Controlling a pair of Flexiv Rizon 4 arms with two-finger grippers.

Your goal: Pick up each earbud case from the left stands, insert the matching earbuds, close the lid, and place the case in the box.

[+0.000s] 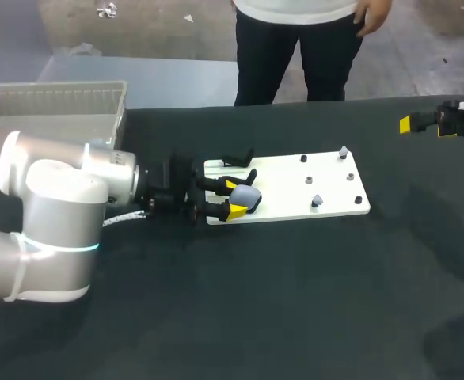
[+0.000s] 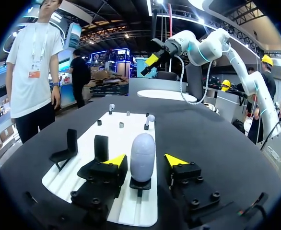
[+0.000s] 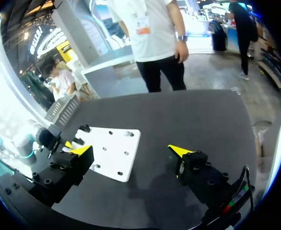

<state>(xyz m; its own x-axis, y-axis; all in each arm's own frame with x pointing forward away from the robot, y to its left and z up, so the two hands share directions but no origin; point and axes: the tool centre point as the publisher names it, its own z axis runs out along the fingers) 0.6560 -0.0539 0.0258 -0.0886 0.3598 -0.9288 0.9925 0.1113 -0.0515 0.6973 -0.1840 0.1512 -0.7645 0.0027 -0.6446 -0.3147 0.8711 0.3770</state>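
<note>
A grey-blue earbud case (image 2: 143, 154) stands upright and closed on a black stand at the near end of the white board (image 2: 78, 170). My left gripper (image 2: 145, 160) is around it, one yellow tip on each side; a narrow gap shows at either side, so it is open. From above, the case (image 1: 248, 197) sits between the same tips of the left gripper (image 1: 233, 198). Small earbuds (image 1: 317, 200) (image 1: 343, 150) sit on pegs at the board's right end. My right gripper (image 3: 132, 151) hangs open and empty, high over the table's far right (image 1: 422, 123).
Two empty black stands (image 2: 66, 149) (image 2: 101, 146) stand beside the left gripper on the board. A grey plastic box (image 1: 119, 107) sits at the table's back left. A person stands behind the table's far edge, not reaching over it.
</note>
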